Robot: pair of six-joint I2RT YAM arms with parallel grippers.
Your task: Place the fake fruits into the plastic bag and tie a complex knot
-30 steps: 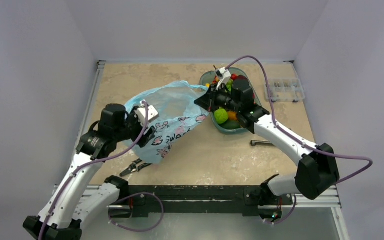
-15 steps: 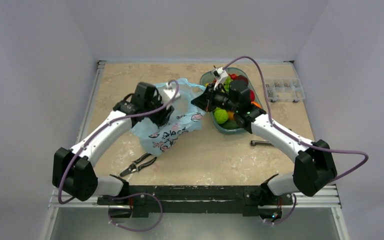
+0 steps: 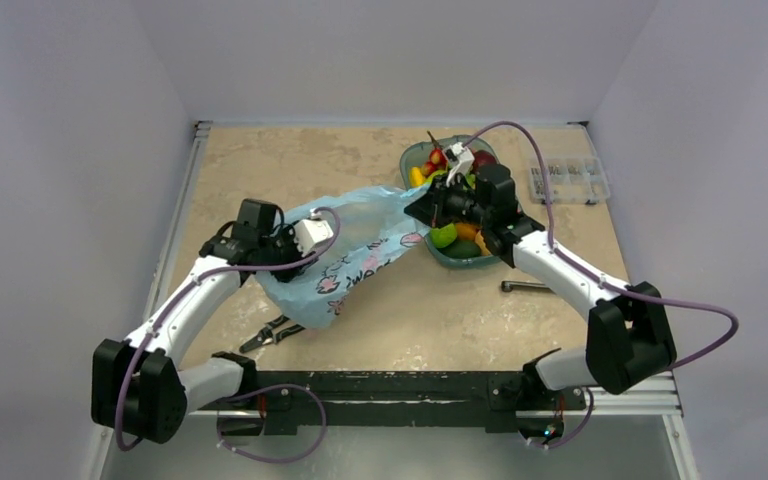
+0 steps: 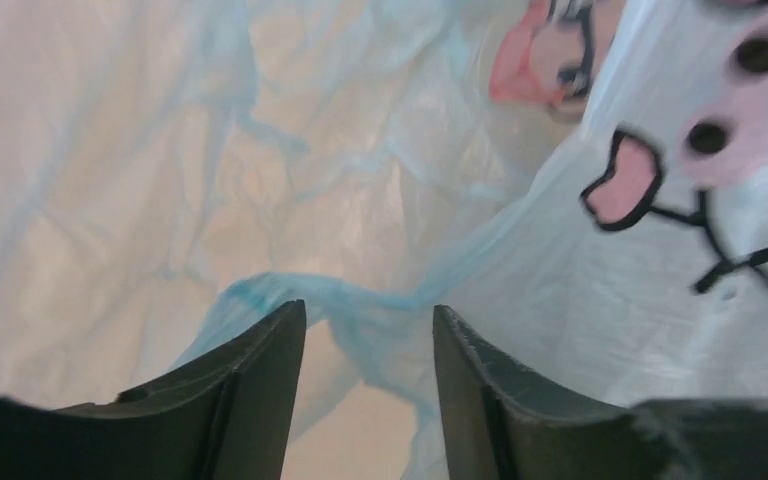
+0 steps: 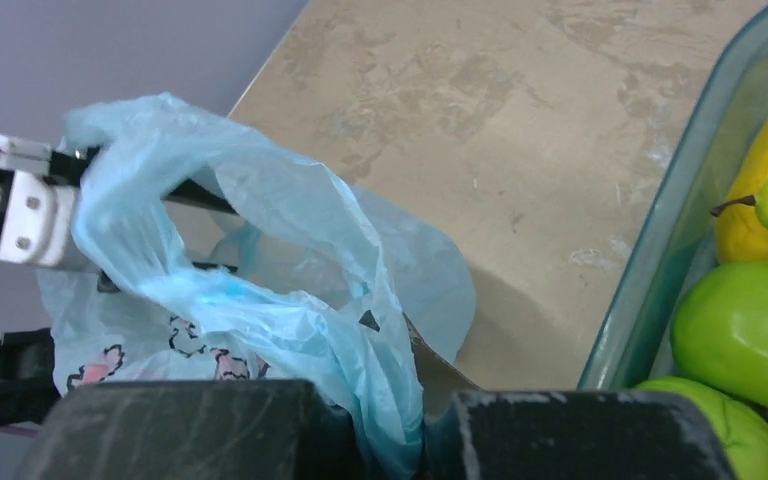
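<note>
Right gripper clamped shut on rim of plastic bag, just beside teal dish holding fake fruits. Left gripper jaws apart inside far side of bag mouth, film draped across, nothing pinched. Risk: thin film slides off left gripper, mouth collapses before fruit goes in. Bag bottom and contents hidden; handle loops hard to trace; no knot seen.

Soft, even light; faint shadows; the plastic bag blurs close up.
</note>
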